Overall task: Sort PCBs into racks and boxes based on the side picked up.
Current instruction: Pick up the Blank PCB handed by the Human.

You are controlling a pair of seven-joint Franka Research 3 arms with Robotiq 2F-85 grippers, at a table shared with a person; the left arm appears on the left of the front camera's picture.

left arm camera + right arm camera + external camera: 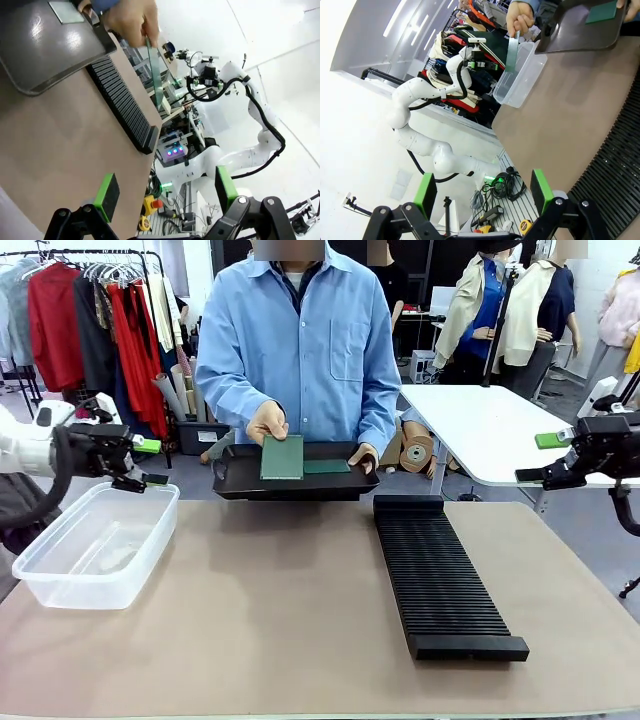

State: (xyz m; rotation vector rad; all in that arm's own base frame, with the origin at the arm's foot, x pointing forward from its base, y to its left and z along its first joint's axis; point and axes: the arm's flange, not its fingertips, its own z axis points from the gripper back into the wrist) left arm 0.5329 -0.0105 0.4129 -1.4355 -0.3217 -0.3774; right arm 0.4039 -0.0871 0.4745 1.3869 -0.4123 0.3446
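A person's hand holds one green PCB (282,457) upright over a shallow black tray (240,485); it shows edge-on as the PCB (156,75) and PCB (512,47) in the wrist views. A second PCB (327,466) lies flat in the tray. The clear box (95,540) stands at the table's left, the long black slotted rack (440,575) right of centre. My left gripper (150,462) hovers open over the box's far edge. Off the table's right side, my right gripper (540,458) is open. Both hold nothing, as the left gripper (166,192) and right gripper (483,191) show.
The person stands at the far side, the other hand steadying the tray (45,50). A white table (490,430) stands behind on the right and a clothes rail (90,320) at the back left. Bare brown tabletop (270,610) stretches between box and rack.
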